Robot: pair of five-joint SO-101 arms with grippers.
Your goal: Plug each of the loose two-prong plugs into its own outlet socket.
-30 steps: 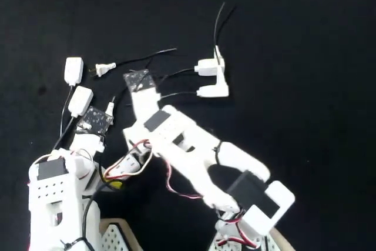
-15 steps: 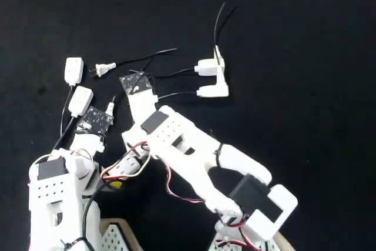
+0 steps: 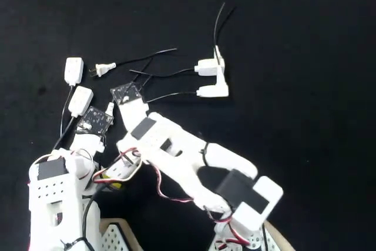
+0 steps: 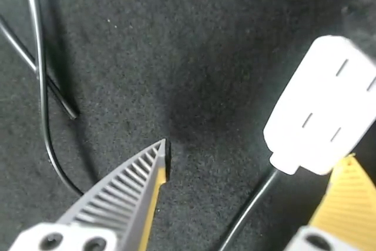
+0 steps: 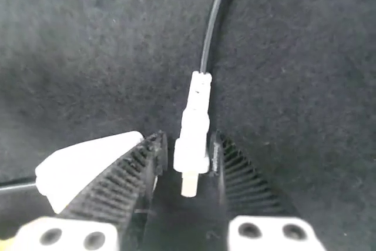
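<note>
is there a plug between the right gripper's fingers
Yes, a white plug sits squarely between the two ridged fingers of the right gripper.

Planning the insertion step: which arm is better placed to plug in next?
Likely right: the right gripper is part open around a plug, while the left gripper is open and empty beside an outlet socket.
</note>
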